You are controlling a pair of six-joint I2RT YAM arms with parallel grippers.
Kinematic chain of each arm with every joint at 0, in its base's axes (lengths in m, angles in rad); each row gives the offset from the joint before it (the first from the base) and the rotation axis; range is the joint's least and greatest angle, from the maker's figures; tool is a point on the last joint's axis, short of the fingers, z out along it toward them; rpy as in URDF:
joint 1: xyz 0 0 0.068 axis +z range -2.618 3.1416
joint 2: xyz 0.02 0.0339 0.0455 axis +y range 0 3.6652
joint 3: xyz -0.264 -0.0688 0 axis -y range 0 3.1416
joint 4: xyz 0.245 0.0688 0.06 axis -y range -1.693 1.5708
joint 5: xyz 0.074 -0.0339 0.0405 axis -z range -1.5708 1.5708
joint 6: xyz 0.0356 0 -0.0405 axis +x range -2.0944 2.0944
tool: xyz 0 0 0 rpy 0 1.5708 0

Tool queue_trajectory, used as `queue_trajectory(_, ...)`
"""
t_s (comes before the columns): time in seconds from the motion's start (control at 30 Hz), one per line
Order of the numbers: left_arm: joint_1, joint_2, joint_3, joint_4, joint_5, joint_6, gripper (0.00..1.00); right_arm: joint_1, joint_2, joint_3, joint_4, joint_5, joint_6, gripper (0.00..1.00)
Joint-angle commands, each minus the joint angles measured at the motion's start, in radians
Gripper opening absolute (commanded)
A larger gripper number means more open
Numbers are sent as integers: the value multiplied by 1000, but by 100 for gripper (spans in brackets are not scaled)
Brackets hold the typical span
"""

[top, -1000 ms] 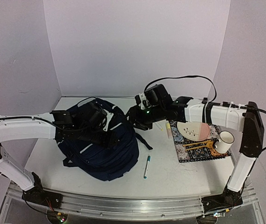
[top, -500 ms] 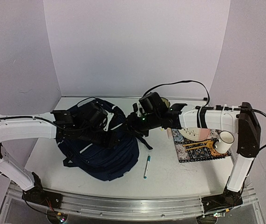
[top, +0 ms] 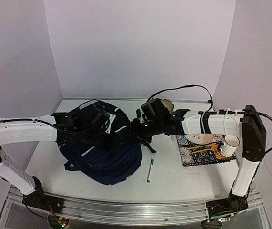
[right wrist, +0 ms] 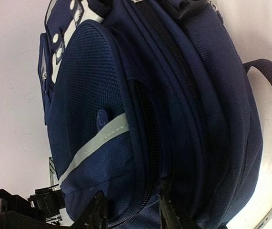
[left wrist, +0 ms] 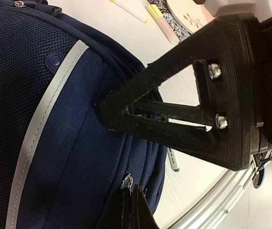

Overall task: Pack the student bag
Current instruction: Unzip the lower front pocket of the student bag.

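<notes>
Top external view puts the student bag (top: 105, 155) on the left-centre of the bench (top: 174, 183), lying flat with its grey stripes facing up and a black strap trailing off toward the middle. Both of your arms reach in over it from either side.

Your left end effector (top: 112, 137) is down on the bag's upper face. From the left wrist, its black tip (left wrist: 106, 109) is at a zipper pull on the navy fabric. You cannot tell from these pictures whether the fingers are apart or pressed together.

Your right end effector (top: 135, 130) sits at the bag's right edge. From the right wrist its fingers (right wrist: 97, 212) are spread, one on either side of a zipper line that runs along the bag's side. Whether the tips actually touch the cloth is not clear.

Just beside the bag, toward the near edge, a pen (top: 150, 171) with a teal cap lies on the bench. Further right is a patterned mat (top: 195, 158) carrying a plate (top: 198, 139) and a white mug (top: 230, 145).
</notes>
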Motion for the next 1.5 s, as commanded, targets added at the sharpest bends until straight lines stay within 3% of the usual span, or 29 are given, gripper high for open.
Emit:
queue_trajectory(0.0, -6, -30, 39, 134, 36, -3, 0, 14, 32, 79, 13, -59, -19, 29)
queue_trajectory(0.13, -6, -60, 10, 88, 13, -14, 0, 2, 6, 69, 11, -13, -49, 6)
queue_trajectory(0.2, -6, -76, -7, 41, -18, -23, 0, -17, -8, 60, 11, -10, -61, 0)
queue_trajectory(0.6, -6, -222, -132, -271, -62, -158, 0, -145, -9, 138, -38, 4, -171, 0)
queue_trajectory(0.77, -6, -281, -173, -376, -163, -248, 0, -163, 46, 216, -65, -57, -217, 0)
queue_trajectory(0.97, -1, -245, -202, -456, -350, -357, 0, -166, 88, 276, -112, -124, -257, 0)
queue_trajectory(1.2, 17, -233, -237, -448, -556, -442, 3, -174, 67, 280, -145, -188, -301, 0)
queue_trajectory(1.4, 19, -175, -163, -344, -650, -336, 6, -174, 72, 277, -156, -221, -306, 0)
queue_trajectory(1.47, 19, -171, -142, -320, -649, -283, 14, -174, 66, 269, -156, -213, -301, 3)
